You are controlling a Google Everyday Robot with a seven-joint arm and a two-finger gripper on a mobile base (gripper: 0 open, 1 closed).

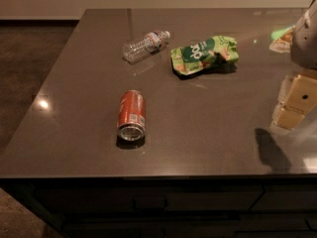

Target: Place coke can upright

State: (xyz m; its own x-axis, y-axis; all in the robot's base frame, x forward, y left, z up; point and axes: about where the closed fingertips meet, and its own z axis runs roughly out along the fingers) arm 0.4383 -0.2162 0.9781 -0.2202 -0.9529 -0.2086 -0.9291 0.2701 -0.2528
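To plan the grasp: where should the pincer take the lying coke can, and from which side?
Grip the coke can across its red middle, from above: it lies on its side, end toward the camera, both flanks free. The pincer is at far right.

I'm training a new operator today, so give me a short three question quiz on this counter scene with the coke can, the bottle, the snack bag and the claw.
1. True or false: the coke can stands upright on the counter.
2. Which thing lies nearest the counter's front edge? A) the coke can B) the water bottle C) the green snack bag
3. Fill in: the claw is at the ___ edge of the camera view, well apart from the can.

Key: 1 false, it lies on its side with one silver end toward the camera; 2 A; 3 right.
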